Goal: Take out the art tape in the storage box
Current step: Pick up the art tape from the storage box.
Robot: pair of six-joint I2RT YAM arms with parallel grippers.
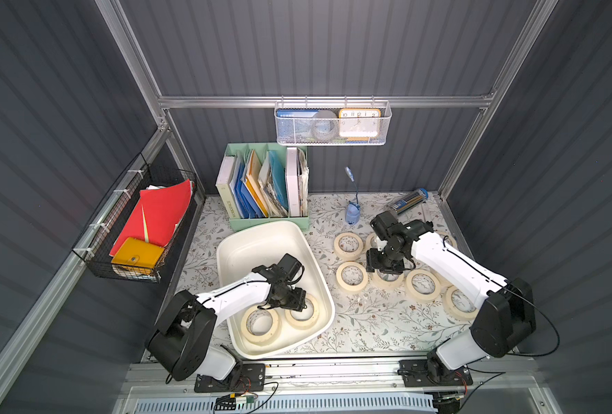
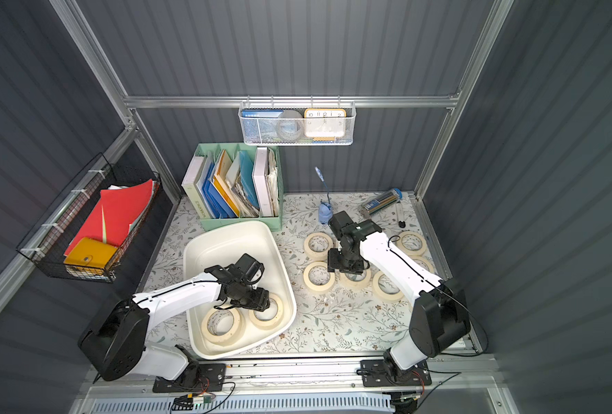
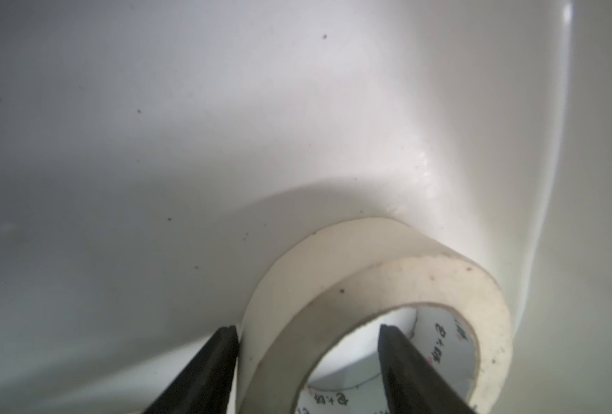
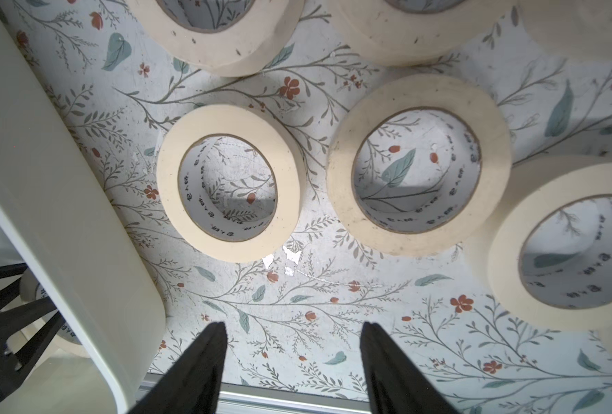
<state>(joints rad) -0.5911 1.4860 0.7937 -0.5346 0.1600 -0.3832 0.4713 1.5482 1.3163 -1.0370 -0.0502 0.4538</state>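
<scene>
Art tape [image 3: 404,283] inside half-open left gripper [image 3: 307,327]

Table [image 1: 369,322] with floral leaf-print cover; directly on it: white storage box [image 1: 254,247] front left; mint-green file organiser [image 1: 272,221] just behind it; cream art tape rolls [image 1: 348,256] flat across right half; small blue gooseneck gadget [image 1: 352,215] and clear pencil tube [image 1: 408,200] rear right.
</scene>
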